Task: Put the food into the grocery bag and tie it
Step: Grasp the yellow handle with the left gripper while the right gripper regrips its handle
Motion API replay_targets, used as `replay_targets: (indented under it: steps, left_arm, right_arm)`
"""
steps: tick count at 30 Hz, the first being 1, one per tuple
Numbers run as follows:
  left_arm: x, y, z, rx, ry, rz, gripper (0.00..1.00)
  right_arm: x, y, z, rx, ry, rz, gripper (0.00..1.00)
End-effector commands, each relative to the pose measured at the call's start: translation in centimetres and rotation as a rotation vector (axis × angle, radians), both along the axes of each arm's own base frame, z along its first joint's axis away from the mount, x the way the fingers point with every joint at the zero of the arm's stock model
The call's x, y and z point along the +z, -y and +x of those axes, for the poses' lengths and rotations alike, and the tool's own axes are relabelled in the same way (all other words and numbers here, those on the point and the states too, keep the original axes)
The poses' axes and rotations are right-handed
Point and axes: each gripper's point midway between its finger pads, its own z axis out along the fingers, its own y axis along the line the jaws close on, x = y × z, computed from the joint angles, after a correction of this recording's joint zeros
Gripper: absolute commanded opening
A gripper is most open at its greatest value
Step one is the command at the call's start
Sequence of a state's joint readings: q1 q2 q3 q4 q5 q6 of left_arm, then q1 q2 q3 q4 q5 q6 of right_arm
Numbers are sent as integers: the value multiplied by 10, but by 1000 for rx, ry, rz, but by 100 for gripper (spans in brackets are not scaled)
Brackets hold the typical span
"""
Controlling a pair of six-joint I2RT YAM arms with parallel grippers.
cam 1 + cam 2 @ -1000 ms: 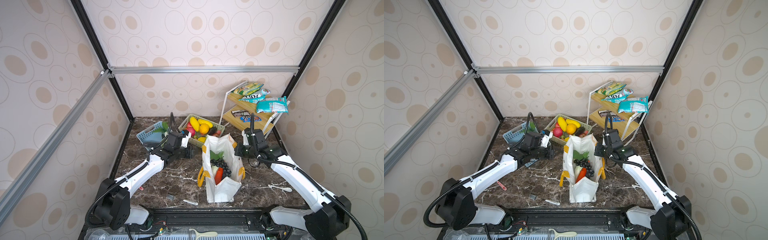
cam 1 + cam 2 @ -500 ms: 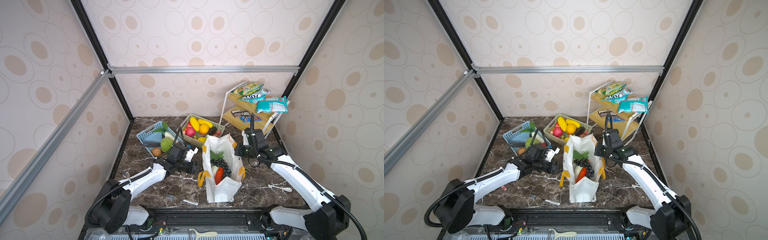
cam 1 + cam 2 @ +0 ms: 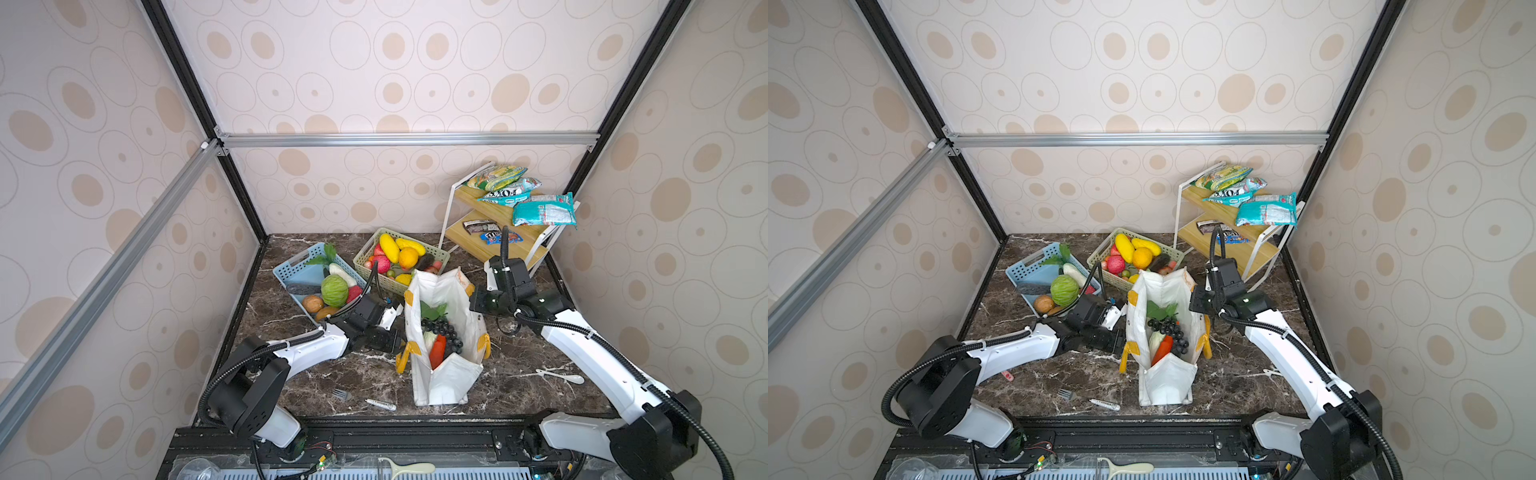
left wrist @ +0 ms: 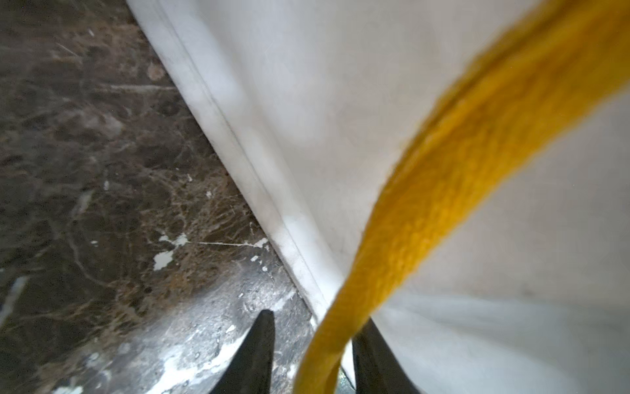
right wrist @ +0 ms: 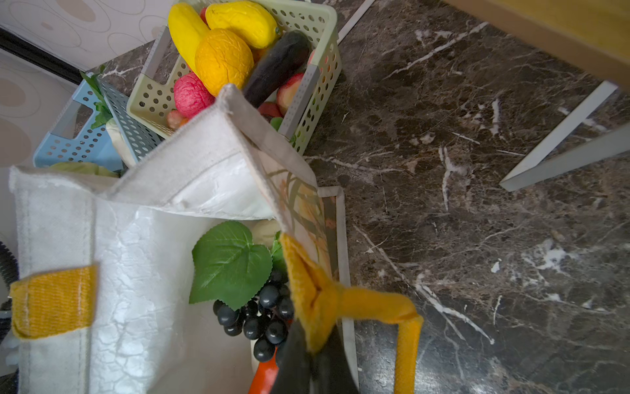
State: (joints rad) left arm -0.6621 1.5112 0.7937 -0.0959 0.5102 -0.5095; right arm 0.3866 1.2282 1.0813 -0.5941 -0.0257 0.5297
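The bag (image 3: 444, 382) stands on the desk (image 4: 102, 170) between the two hands, mouth open. Grapes (image 5: 259, 320), a leaf (image 5: 228, 262) and a red pepper (image 5: 264, 378) lie inside, just below the right hand (image 5: 315, 344). That hand is pressed together on the right strap (image 5: 371, 303) — pinching it where it meets the rim. The left hand (image 4: 317, 319) sits low against the bag's wall, fingers spread, with the left strap (image 4: 426, 204) running between them but not squeezed. The step looks like gathering both straps for tying. It is best to close squarely on the strap, not on the white wall beside it, then lift gently — the right hand's pinch should steady the bag.
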Motion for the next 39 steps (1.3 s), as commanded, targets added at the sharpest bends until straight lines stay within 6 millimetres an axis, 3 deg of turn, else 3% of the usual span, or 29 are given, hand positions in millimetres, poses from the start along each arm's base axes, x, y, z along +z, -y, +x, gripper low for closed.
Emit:
replay_targets:
  steps: [1, 8, 13, 19, 28, 34, 39]
  left_arm:
    - [10, 2, 12, 17, 43, 6, 30]
    - [15, -3, 17, 44, 71, 20, 6]
    - [29, -16, 33, 113, 110, 21, 1]
    - [77, -45, 74, 249, 197, -51, 0]
    - [128, -54, 114, 308, 285, -110, 0]
    - [154, -57, 126, 324, 328, -141, 0]
    - [163, -66, 129, 337, 345, -135, 0]
  right_arm:
    - [-3, 7, -4, -19, -9, -17, 0]
    - [-1, 8, -5, -19, -4, -20, 0]
    - [1, 13, -9, -14, -10, -53, 2]
    - [15, 29, -17, -36, 17, -90, 28]
    - [41, 60, -32, -78, 26, -97, 42]
    - [18, 97, -42, -222, -38, -27, 46]
    - [-18, 88, -45, -221, -119, 136, 49]
